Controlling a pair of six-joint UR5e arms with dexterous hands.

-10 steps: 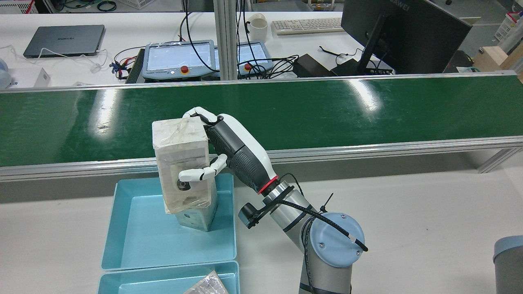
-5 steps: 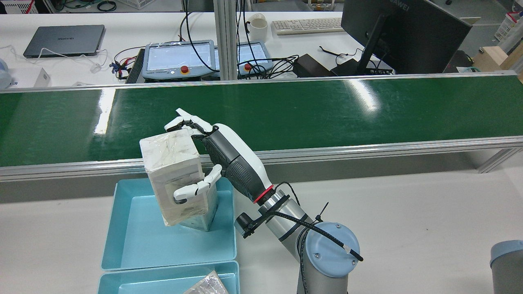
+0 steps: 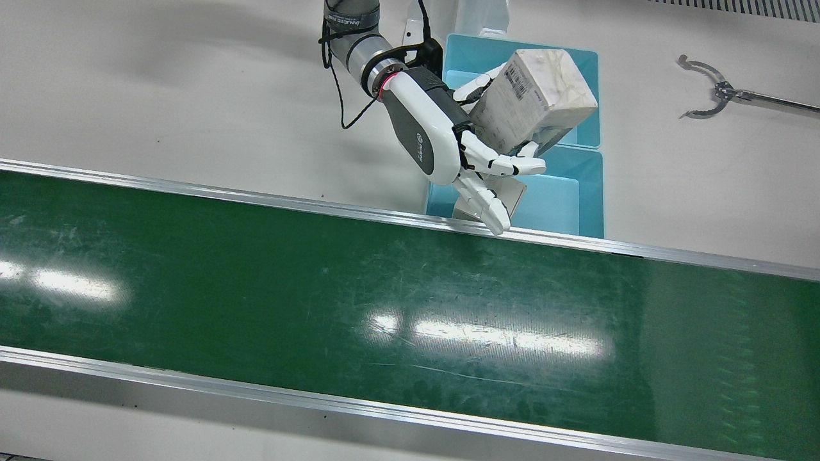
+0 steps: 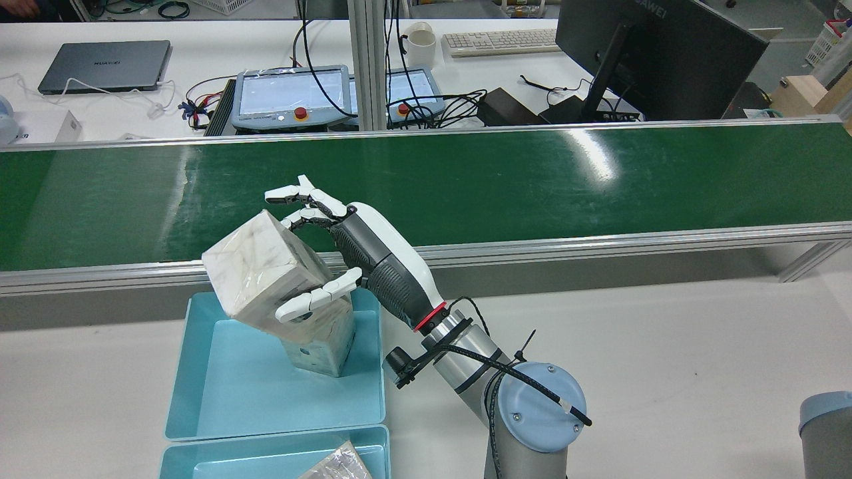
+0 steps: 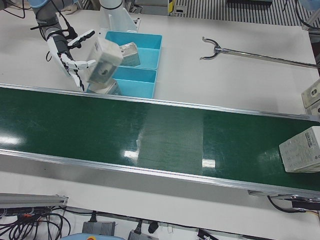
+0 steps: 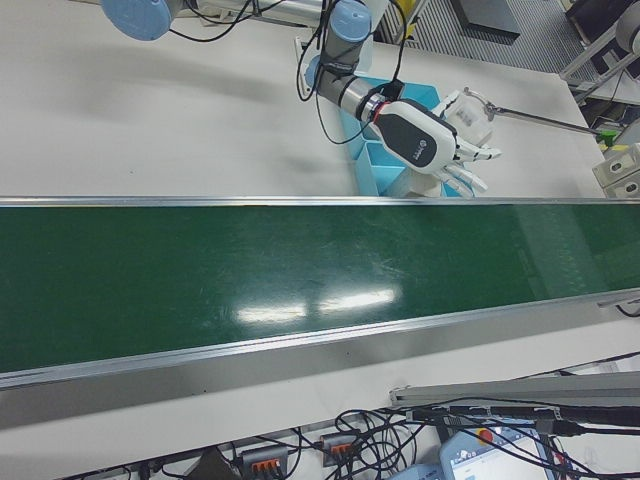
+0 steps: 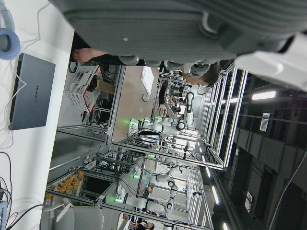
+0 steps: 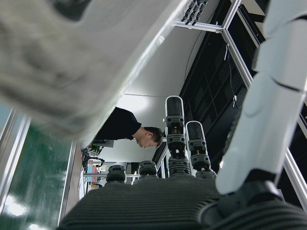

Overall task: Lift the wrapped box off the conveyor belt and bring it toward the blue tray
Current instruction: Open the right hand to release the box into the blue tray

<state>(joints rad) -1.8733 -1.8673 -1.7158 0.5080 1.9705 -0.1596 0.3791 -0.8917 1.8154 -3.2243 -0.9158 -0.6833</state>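
As we read right hand [image 4: 373, 259]: fingers [image 4: 286, 194] splayed wide, thumb touching
Wrapped box [image 4: 259, 279]: its ten o'clock, tilted over blue tray [image 4: 219, 399]

Laptop [image 4: 104, 65]: grey, closed, lay on the white desk beyond the belt, at the rear view's upper left.
Teach pendants [image 4: 291, 96]: two, side by side behind an upright aluminium post, each with a red button.
White mug [image 4: 421, 44]: stood on the desk, just beside a pale keyboard [image 4: 500, 41].
Monitor [image 4: 655, 56]: black, seen from behind, at the desk's right end.
Reaching tool [image 3: 717, 96]: metal rod with a curved two-pronged claw, lay on the white table, well apart from the trays.
Pale carton [image 5: 301, 150]: sat on the green belt at the left-front view's right edge.
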